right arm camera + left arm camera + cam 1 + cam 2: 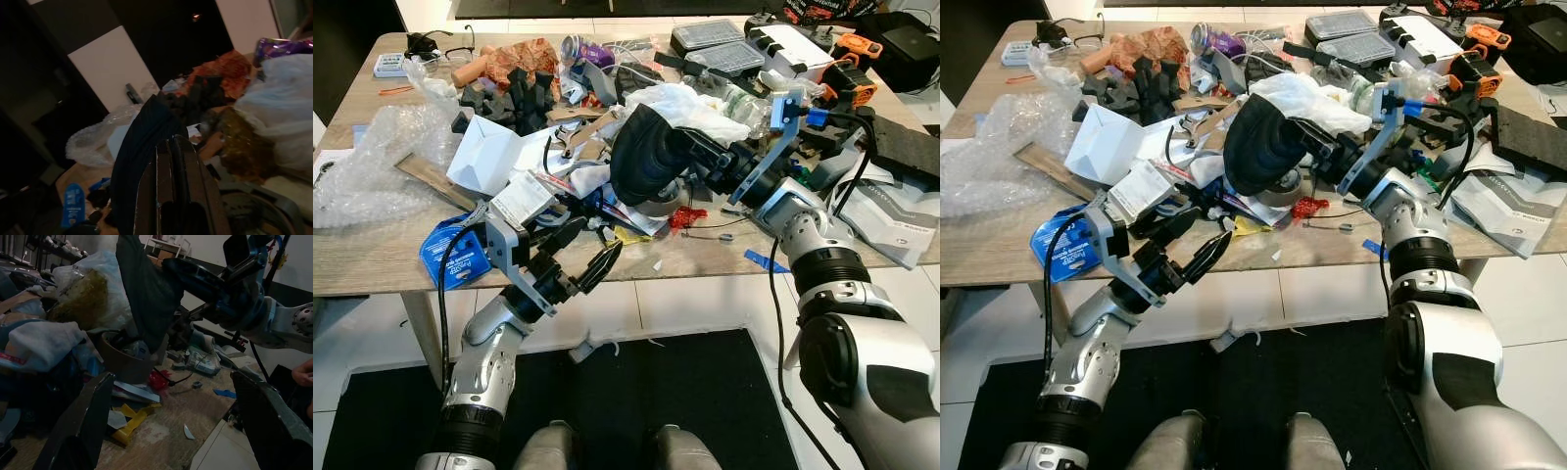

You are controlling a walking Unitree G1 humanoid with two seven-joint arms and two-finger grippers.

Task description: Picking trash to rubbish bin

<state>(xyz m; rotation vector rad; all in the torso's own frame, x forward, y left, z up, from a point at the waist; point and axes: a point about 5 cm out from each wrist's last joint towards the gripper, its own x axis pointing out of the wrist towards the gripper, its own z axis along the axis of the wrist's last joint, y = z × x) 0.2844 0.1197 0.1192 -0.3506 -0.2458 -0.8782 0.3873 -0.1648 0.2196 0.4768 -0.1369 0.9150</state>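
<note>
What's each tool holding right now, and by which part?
Right tool pinches the black cloth by its edge; left tool is open, holding nothing.

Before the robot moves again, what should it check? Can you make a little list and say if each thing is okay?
1. Right gripper shut on the black cloth: ok.
2. Cloth lifted off the clutter: ok, it hangs above the tape roll.
3. Left gripper open and holding nothing: ok.
4. Left gripper off the table: ok, it sits at the front edge.
5. Rubbish bin located: cannot tell.
6. Cloth not snagged on other trash: cannot tell.
</note>
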